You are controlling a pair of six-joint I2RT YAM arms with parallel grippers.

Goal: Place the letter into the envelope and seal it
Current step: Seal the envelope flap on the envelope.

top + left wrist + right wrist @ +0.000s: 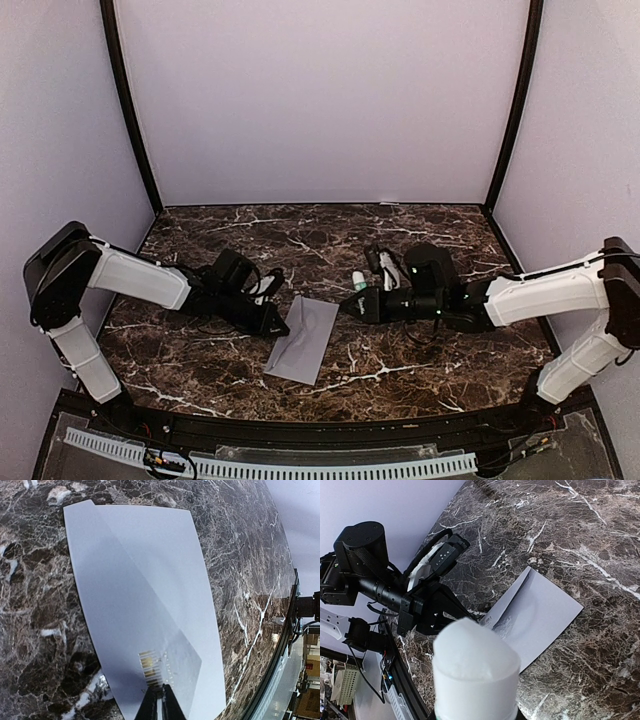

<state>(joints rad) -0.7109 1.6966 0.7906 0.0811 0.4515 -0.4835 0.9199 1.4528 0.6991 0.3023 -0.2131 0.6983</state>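
Observation:
The light-grey envelope (305, 340) lies flat on the marble table, flap side up; it also shows in the left wrist view (150, 595) and the right wrist view (540, 615). The letter is not in view. My left gripper (279, 326) is shut, and its fingertips (161, 695) rest on the envelope's face near its left end, next to a small gold printed mark (150, 666). My right gripper (350, 302) hovers just right of the envelope's far corner, shut on a white glue stick (472, 672) with a green label (358, 283). The stick hides its fingers.
The dark marble table (420, 240) is enclosed by pale walls behind and at both sides. A black rail (330, 430) runs along the near edge. The left arm (385, 587) lies low across the table toward the envelope.

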